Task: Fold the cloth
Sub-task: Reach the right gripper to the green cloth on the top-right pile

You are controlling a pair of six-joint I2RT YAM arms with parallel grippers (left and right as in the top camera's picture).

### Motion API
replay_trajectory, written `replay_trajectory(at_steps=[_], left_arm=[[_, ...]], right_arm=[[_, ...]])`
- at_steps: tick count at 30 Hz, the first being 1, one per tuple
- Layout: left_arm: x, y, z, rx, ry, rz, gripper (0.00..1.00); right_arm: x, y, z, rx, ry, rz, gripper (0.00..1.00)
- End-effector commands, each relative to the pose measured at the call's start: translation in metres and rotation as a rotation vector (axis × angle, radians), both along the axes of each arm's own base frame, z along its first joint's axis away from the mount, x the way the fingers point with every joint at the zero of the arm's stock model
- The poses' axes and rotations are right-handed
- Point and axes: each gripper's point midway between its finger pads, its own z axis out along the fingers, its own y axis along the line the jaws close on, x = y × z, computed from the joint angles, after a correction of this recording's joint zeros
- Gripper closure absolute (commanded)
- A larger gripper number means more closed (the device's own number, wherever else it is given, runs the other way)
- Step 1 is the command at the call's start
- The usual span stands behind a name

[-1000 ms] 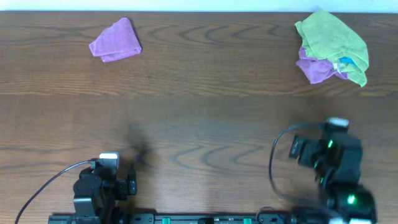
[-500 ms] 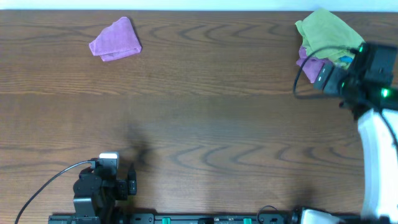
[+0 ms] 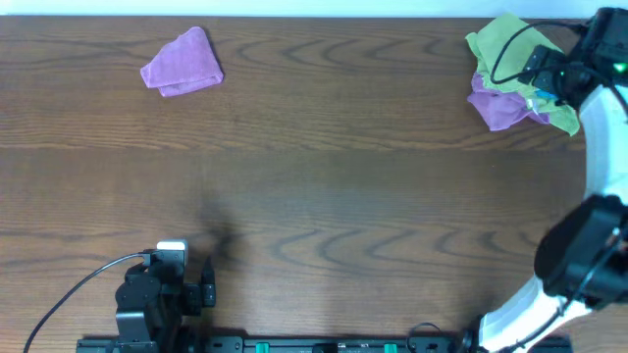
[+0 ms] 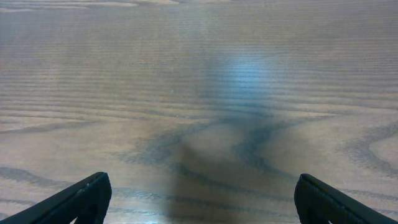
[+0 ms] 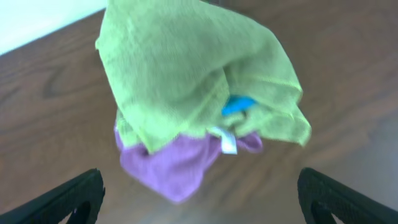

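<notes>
The right pincer has swung far forward and now hangs over the green cloth.

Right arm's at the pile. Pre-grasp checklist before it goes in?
1. Right gripper open: ok, fingers wide apart.
2. Aimed at the pile: ok, green cloth sits centred in the wrist view.
3. One cloth alone to grab: not ok, green cloth lies over a purple cloth, with a blue bit between them.
4. Height above the pile: ok, well above it.
5. Left gripper free: ok, open over bare table.
</notes>
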Motion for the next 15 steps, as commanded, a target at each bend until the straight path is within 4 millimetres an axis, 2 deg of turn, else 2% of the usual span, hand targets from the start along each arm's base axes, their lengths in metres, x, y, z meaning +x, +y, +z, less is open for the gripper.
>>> replay_trajectory(at_steps=[1, 2, 4, 9, 12, 15], left_arm=[[-0.009, 0.0, -0.014, 0.011, 0.061, -0.009, 0.04], [-0.009, 0.0, -0.014, 0.011, 0.061, -0.009, 0.05], [-0.009, 0.0, -0.014, 0.011, 0.061, -0.009, 0.05], [-0.009, 0.0, -0.014, 0.011, 0.061, -0.009, 0.05], [-0.009, 0.0, -0.014, 0.011, 0.061, -0.009, 0.05], [-0.009, 0.0, -0.014, 0.011, 0.061, -0.009, 0.05]], right_arm=[[0.013, -0.004, -0.011, -0.01, -0.004, 0.029, 0.01], [0.012, -0.004, -0.021, -0.007, 0.022, 0.029, 0.01], [0.025, -0.006, -0.033, -0.004, -0.001, 0.038, 0.01], [0.051, 0.002, -0.049, 0.044, -0.074, 0.091, 0.02], [0.06, 0.003, -0.06, 0.079, -0.094, 0.078, 0.11], [0.065, 0.003, -0.067, 0.095, -0.105, 0.073, 0.15]])
